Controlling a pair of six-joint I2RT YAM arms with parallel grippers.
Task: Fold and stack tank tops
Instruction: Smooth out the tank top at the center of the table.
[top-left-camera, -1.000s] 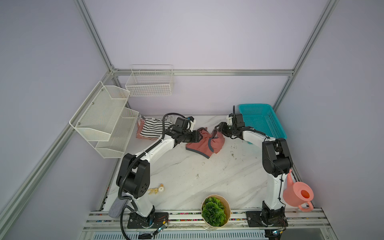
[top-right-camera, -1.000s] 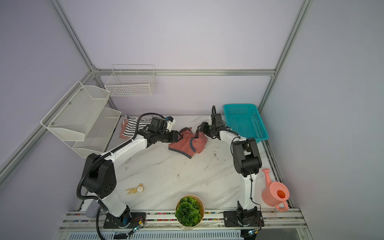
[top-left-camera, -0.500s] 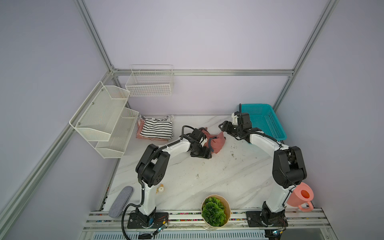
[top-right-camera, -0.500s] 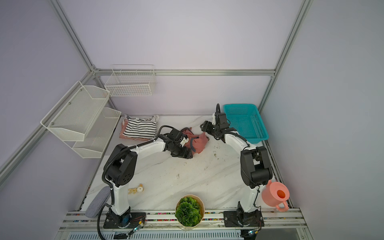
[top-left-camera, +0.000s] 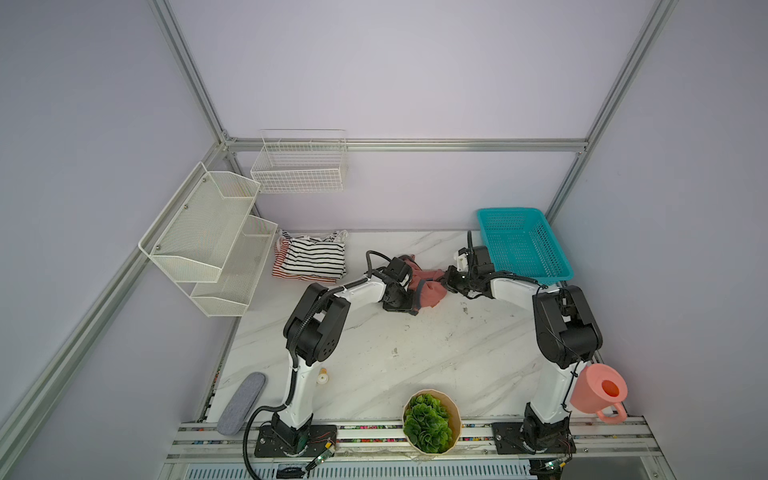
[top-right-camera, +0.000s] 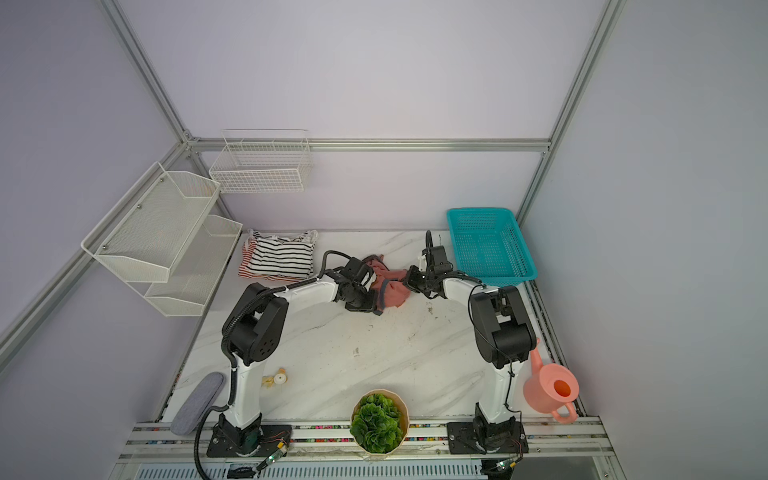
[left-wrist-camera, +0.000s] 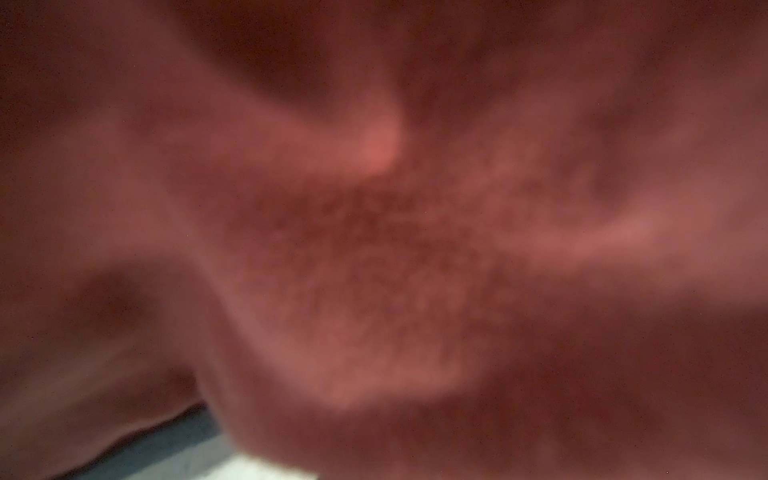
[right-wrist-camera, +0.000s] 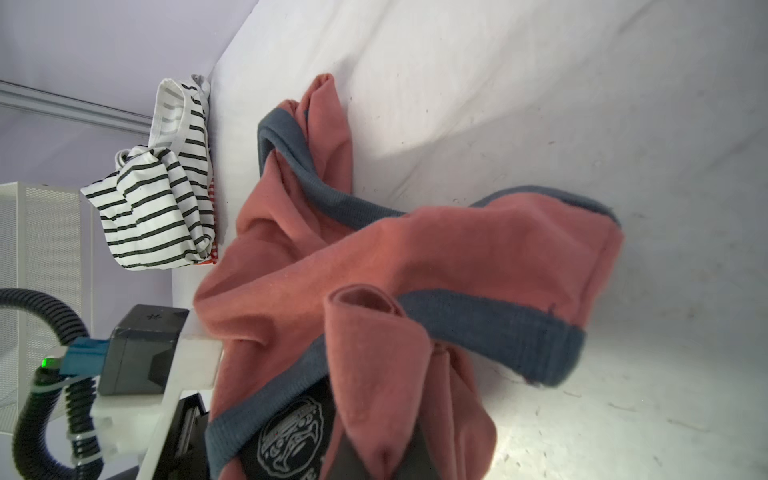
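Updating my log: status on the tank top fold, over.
Left pincer, right pincer shut on dusty-red tank top, bunched. Striped tops stacked, far corner. Nothing blocking.

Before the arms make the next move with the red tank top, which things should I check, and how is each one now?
1. Right gripper shut on the red tank top: ok.
2. Left gripper holding it too: cannot tell; its wrist view shows only blurred cloth.
3. The red tank top lying flat: not ok, bunched between the grippers.
4. Striped stack apart from both grippers: ok.
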